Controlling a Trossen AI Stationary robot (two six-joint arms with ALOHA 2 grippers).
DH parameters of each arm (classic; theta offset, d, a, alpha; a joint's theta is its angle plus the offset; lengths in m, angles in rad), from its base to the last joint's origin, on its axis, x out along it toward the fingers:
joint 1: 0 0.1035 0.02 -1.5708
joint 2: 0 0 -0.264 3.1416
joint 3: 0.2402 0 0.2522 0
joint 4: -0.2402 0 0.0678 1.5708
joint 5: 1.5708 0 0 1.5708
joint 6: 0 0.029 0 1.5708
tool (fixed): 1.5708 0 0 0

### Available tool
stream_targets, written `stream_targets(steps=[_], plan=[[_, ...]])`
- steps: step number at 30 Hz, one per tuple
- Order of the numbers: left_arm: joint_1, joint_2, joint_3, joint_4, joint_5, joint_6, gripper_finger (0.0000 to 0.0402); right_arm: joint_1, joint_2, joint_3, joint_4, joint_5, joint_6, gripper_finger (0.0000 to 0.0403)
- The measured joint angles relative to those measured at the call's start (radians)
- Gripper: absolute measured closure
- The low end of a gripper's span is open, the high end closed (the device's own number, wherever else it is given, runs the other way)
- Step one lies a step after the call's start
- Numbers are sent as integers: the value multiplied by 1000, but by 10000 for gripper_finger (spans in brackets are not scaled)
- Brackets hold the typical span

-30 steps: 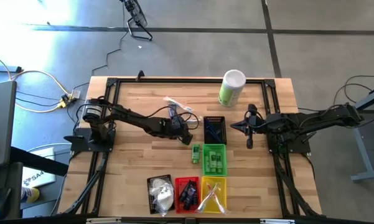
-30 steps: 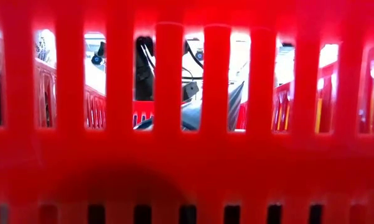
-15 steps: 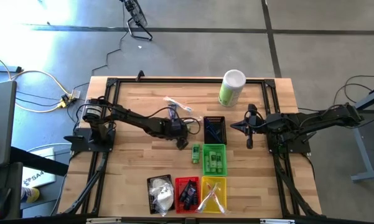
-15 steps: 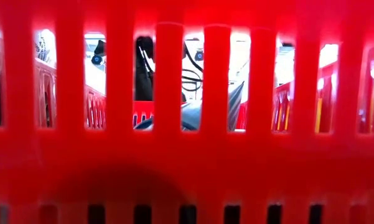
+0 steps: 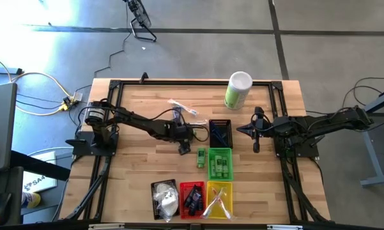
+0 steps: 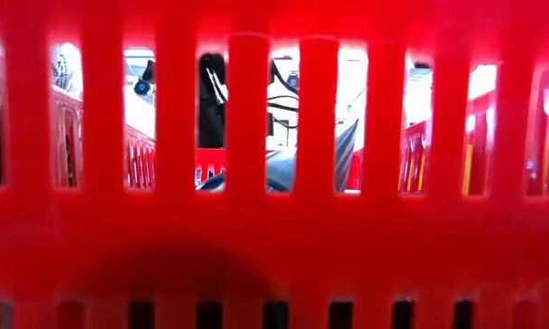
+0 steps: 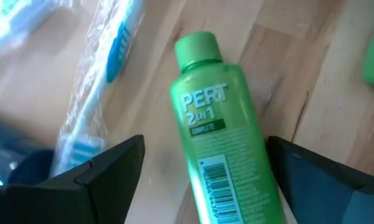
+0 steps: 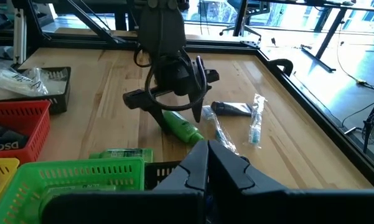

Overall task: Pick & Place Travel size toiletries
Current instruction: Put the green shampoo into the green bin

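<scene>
Clear-wrapped stick (image 7: pixel 90 93) crowds one side of the green bottle (image 7: pixel 221 143); bare wood opposite.

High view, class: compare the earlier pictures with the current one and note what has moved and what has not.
The left gripper has drawn back a little from the green basket toward its own base, jaws open over the green bottle lying on the table, nothing grasped. The right gripper, shut, has stayed put, as have the baskets.

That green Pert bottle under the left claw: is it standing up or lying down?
Lying down. The green Pert bottle rests on its side on the wooden table, label up, between the open left gripper's fingers.
</scene>
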Motion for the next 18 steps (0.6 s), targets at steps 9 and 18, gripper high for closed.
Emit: stream_targets(steps=[9,18], plan=[[-1,1,-2,3,54,-222,69,0,0,0,0,0,0,398],[-1,1,-1,4,55,-235,69,0,0,0,0,0,0,398]])
